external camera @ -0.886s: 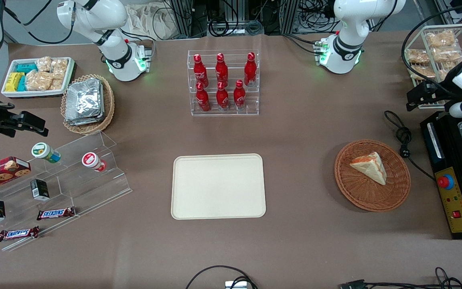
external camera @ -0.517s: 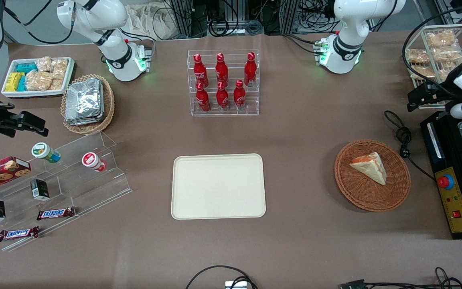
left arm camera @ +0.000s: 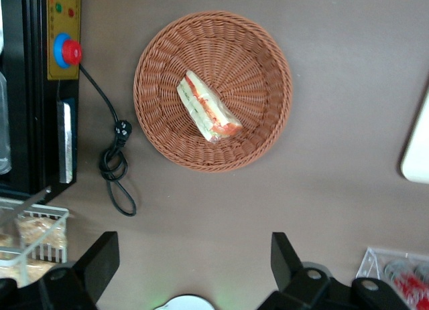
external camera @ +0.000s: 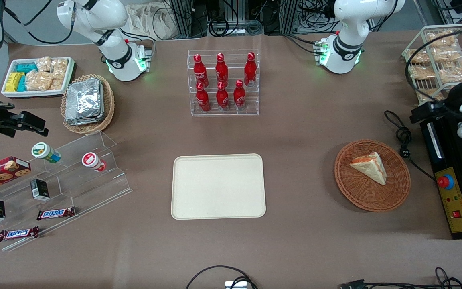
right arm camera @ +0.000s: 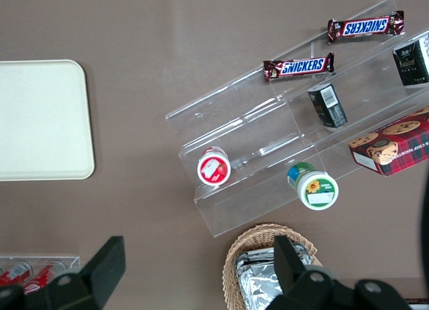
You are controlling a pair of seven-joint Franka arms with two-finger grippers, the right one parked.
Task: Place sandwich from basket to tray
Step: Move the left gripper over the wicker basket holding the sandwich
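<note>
Over the last second I had the left arm swing in from the working arm's end of the table, and in the front view its wrist had dropped from beside the wire rack of snack bags (external camera: 439, 60) to above the black control box (external camera: 451, 180), closer to the basket (external camera: 372, 175). I took that to mean the approach had begun but nothing had been grasped. The gripper (left arm camera: 191, 263) hung well above the table with its fingers spread wide and nothing between them; in the wrist view the basket lay at about twelve o'clock from the midpoint of the fingers, well apart from them. The sandwich (left arm camera: 206, 114) lay inside the basket, untouched, so the whole transfer remained to be done. It was a pale triangular wedge lying on its side, with white bread faces and a red-orange and green filling along the cut edge, which the front view showed on the side farther from that camera. Its long axis ran from roughly ten o'clock to four o'clock across the basket floor in the wrist view. The wedge looked soft, so I judged a gentle squeeze across the bread faces would be wise. The tray (external camera: 218, 186) sat bare at nine o'clock from the basket in the front view, well apart.
</note>
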